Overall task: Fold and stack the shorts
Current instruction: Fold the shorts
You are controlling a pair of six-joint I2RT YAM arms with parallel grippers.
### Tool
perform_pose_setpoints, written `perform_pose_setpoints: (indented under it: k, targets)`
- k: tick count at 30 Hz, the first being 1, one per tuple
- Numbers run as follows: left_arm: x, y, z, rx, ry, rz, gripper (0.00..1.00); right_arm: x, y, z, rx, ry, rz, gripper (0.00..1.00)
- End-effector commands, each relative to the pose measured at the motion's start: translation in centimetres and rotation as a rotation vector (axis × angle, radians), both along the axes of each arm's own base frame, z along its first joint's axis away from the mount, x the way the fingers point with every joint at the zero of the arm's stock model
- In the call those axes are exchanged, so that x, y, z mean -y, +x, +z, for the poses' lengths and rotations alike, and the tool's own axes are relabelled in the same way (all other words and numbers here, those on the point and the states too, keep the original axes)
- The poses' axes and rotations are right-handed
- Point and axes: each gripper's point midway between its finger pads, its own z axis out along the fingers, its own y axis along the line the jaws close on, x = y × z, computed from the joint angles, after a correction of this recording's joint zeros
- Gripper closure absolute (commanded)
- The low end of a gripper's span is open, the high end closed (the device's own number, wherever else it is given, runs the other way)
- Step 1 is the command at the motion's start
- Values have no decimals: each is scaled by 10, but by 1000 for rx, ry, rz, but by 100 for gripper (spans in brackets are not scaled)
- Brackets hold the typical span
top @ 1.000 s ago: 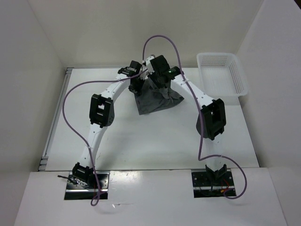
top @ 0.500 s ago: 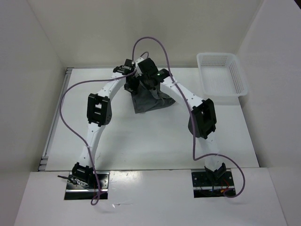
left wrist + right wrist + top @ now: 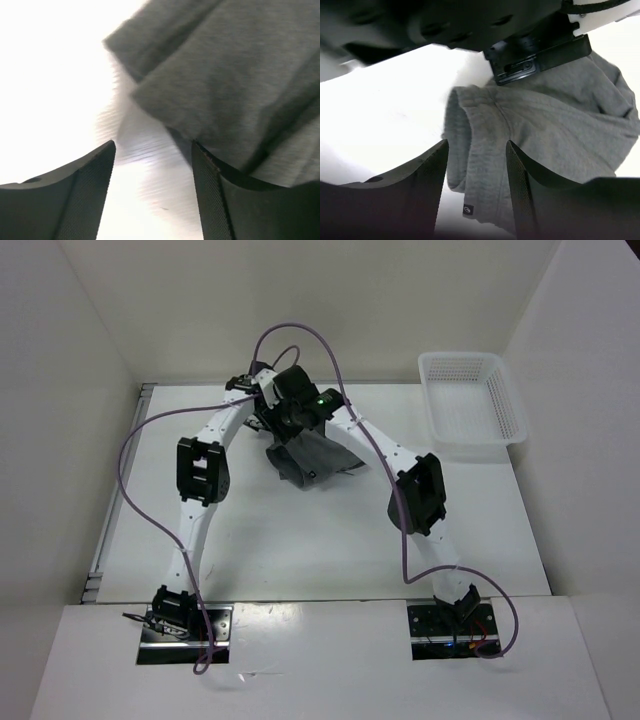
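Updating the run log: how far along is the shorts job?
Done: nothing clear. The shorts lie bunched on the table, not folded flat. In hand: the left gripper is right at the fabric and the right gripper is well above it, both open, clamping nothing. Left: the fold itself, then stacking.

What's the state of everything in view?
shorts: bunched on the table, not folded, held by neither gripper
left gripper: open, empty, at the shorts' edge
right gripper: open, empty, over the shorts
basket: upright, empty, at the table's far right
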Motion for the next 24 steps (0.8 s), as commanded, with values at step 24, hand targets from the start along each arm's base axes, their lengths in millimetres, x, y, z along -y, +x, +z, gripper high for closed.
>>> perform_pose_setpoints:
  k: [24]
  targets:
    - [39, -90, 80, 172, 108, -85, 20, 199, 29, -35, -198, 56, -314, 44]
